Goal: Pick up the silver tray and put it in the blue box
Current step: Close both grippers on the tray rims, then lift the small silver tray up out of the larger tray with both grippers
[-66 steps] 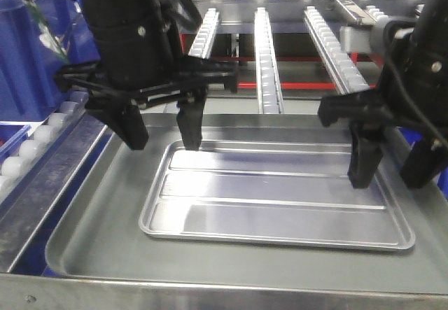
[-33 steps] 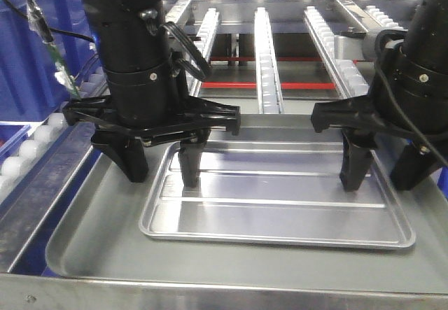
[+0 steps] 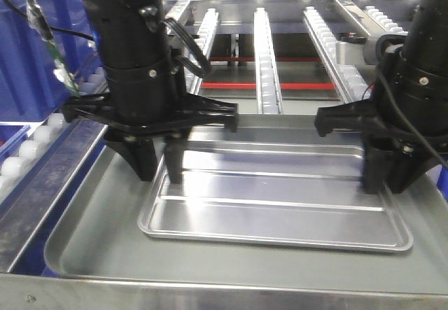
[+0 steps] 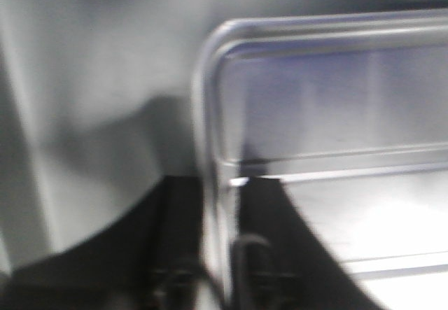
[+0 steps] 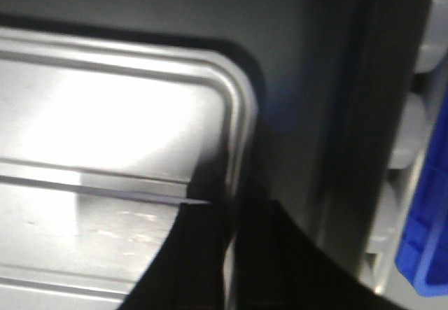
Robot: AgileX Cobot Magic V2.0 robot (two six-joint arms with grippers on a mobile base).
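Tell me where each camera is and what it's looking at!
Front view: sits behind both arms, faces forward over the silver tray lying in the grey tray; shows the left gripper and right gripper.
Left wrist view: rides the left arm, looks down at the tray's left rim; dark fingers pinch it.
Right wrist view: rides the right arm, looks down at the right rim; its fingers pinch it.
Shared: all three see the silver tray.

Two dark fingers (image 4: 176, 250) pinch the silver tray's (image 4: 329, 107) side rim over the dull grey tray (image 4: 98, 72).
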